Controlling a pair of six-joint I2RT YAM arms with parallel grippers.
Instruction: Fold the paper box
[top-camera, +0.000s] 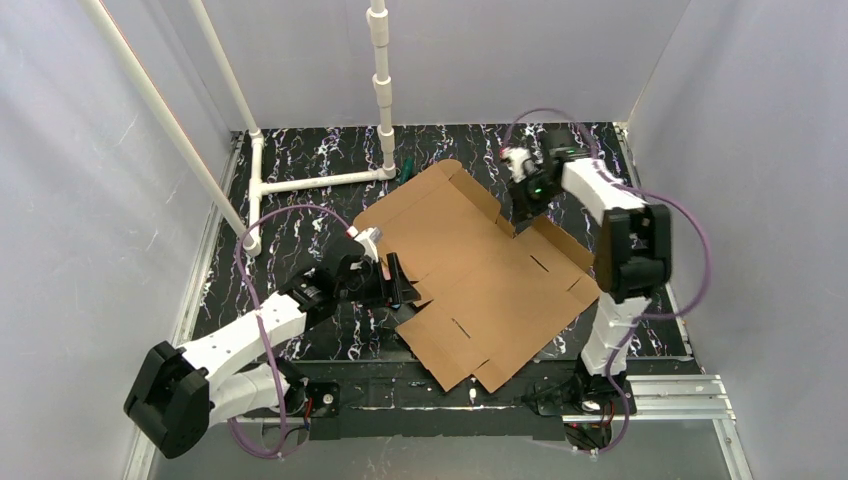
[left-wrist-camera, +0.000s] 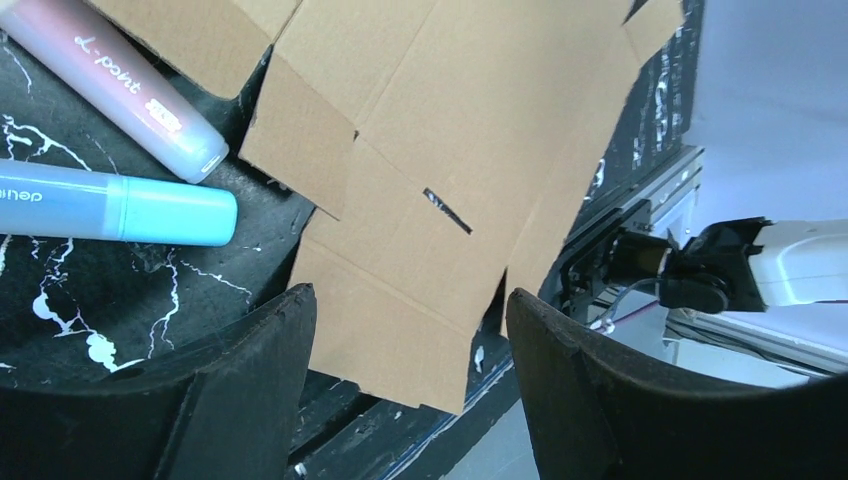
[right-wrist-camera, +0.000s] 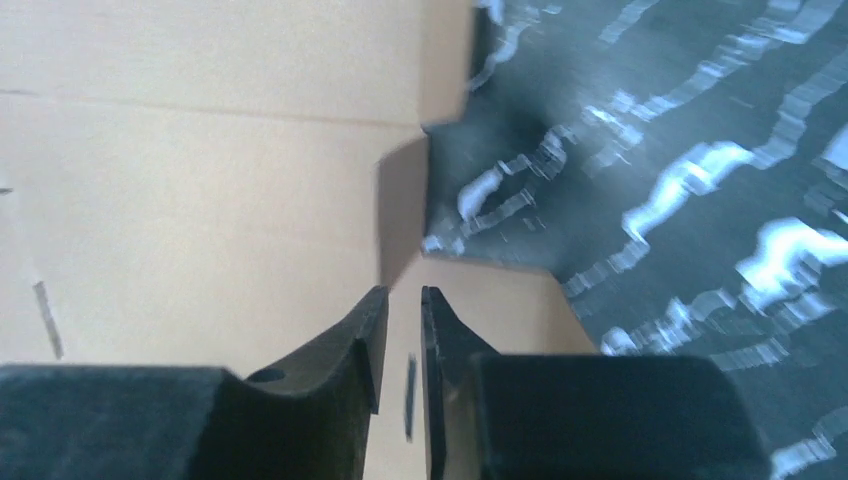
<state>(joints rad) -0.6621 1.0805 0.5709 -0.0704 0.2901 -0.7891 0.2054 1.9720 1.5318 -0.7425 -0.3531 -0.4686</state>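
Across the black worktop (top-camera: 300, 215), veined with white like marble, I see the paper box (top-camera: 480, 270) lying mostly flat as an unfolded sheet. It is plain brown corrugated cardboard, matte, die-cut with notched corners, crease lines and 2 short slits. It sits mid-worktop between the 2 arms. Its long axis runs on a diagonal from the far centre-left toward the near right, and its near corner reaches the worktop's front edge. Along the far-right edge a narrow flap stands up from the sheet and casts a shadow.

My right gripper (right-wrist-camera: 405, 292) hangs over that far-right edge, pointing down at the cardboard. Its black fingers are only a sliver apart, and I see nothing between them. Whether the tips touch the sheet, I cannot tell.

My left gripper (left-wrist-camera: 410, 295) sits low at the sheet's left edge, fingers spread wide and holding nothing. The cardboard lies just beyond the tips.

From the left wrist I also see 2 smooth plastic markers on the worktop, just beside the sheet's edge: a pink marker (left-wrist-camera: 130, 85) and a blue marker (left-wrist-camera: 130, 205), close together.
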